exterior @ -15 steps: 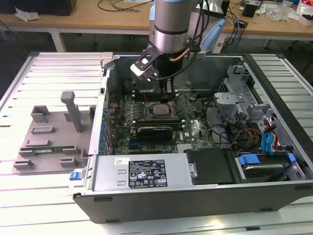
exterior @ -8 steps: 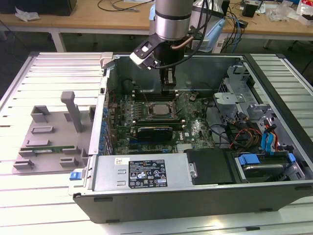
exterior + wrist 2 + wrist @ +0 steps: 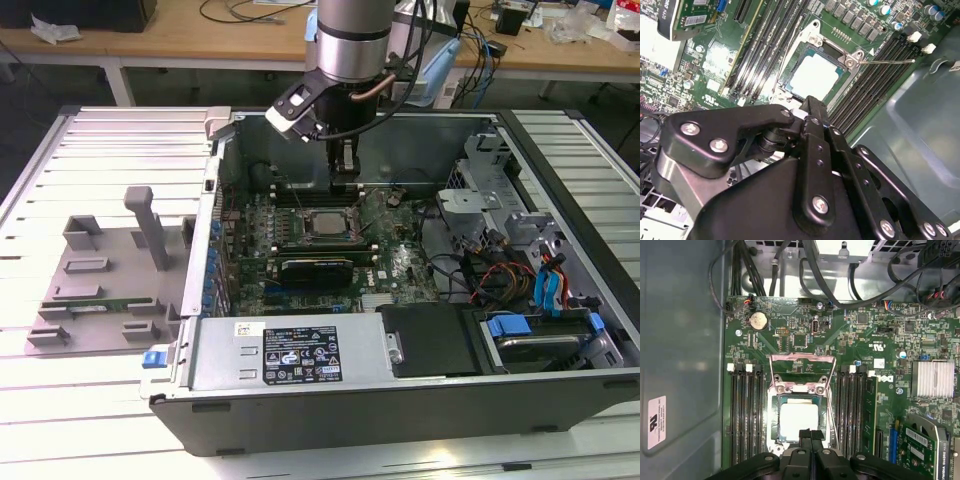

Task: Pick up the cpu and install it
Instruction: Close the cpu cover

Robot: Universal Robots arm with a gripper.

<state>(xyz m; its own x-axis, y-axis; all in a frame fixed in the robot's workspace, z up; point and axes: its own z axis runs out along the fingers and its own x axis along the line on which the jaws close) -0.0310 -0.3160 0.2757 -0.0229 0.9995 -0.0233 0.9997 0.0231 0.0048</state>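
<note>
The cpu (image 3: 325, 222) (image 3: 815, 75) (image 3: 799, 419), a flat square chip with a shiny silver top, lies in the motherboard socket inside the open computer case. The socket's metal load frame (image 3: 802, 367) stands swung open beside it. My gripper (image 3: 345, 183) (image 3: 810, 106) (image 3: 810, 434) hangs just above the chip's edge, a little apart from it. Its black fingers (image 3: 805, 436) are shut against each other with nothing between them.
Black memory slots (image 3: 745, 410) run along both sides of the socket. A graphics card (image 3: 315, 268) and a finned heat sink (image 3: 932, 377) lie close by. Cables (image 3: 500, 270) and drive bays fill the case at the exterior view's right. A grey fixture (image 3: 100, 270) sits outside the case at the exterior view's left.
</note>
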